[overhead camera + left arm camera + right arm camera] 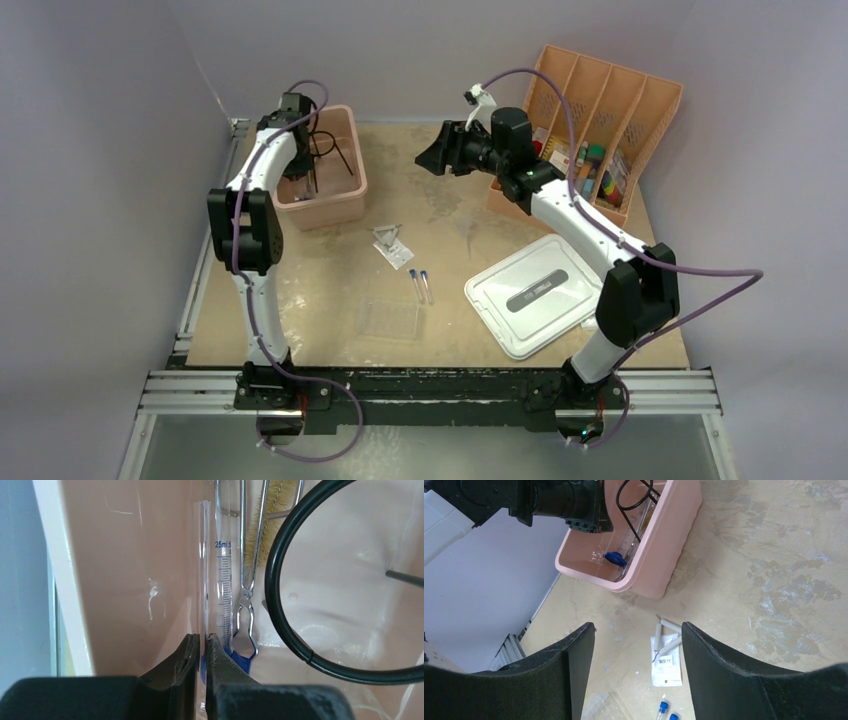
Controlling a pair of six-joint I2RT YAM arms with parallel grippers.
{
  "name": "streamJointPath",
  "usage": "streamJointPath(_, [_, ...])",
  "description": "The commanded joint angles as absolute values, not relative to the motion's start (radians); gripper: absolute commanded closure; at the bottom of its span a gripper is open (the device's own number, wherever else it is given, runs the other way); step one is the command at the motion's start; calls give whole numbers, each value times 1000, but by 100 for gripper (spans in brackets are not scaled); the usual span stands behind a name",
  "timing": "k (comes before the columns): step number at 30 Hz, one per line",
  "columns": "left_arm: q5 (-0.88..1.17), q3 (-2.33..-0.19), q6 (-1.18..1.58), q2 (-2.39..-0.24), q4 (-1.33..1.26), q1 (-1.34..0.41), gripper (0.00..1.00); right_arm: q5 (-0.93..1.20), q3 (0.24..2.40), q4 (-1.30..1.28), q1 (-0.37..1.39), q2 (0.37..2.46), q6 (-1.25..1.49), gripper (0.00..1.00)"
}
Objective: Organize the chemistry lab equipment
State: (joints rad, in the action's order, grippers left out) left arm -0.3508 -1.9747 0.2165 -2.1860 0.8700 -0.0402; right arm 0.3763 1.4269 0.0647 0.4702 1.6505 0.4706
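Plywood table, your stock. The pink bin, far left, holds cylinder, forceps and black ring. Your left gripper, inside the bin, pinches a clear glass tube beside the cylinder. Your right gripper hangs spread and empty over mid-table. Wire triangle, tubes and clear tray lie loose near centre.

In the left wrist view, the black wire ring is cut off by the top and right edges, and the blue base of the blue-based glass piece is partly hidden behind the left tool. In the right wrist view, the blue-capped thin tubes are cropped by the bottom edge and the clear plastic tray is partly covered by the right tool. From above, the slotted organizer's contents are too small to be identified.
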Motion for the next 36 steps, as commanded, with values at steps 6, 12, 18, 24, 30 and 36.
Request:
streamJointPath(6, [-371, -1915, 197, -2183, 778, -37, 97, 380, 1480, 97, 463, 1661, 469, 33])
streamJointPath(12, [-374, -1890, 202, -2181, 756, -32, 92, 382, 1476, 97, 462, 1661, 478, 33])
streamJointPath(18, [-384, -1882, 203, -2191, 750, -28, 88, 387, 1474, 101, 463, 1661, 487, 33])
streamJointPath(24, [-398, -1893, 203, -2190, 755, -26, 86, 385, 1470, 101, 463, 1659, 491, 33])
streamJointPath(30, [-400, -1905, 203, -2167, 765, -27, 78, 380, 1462, 100, 462, 1652, 494, 33])
streamJointPath(36, [-389, -1922, 212, -2130, 783, -26, 72, 380, 1456, 97, 462, 1642, 494, 33])
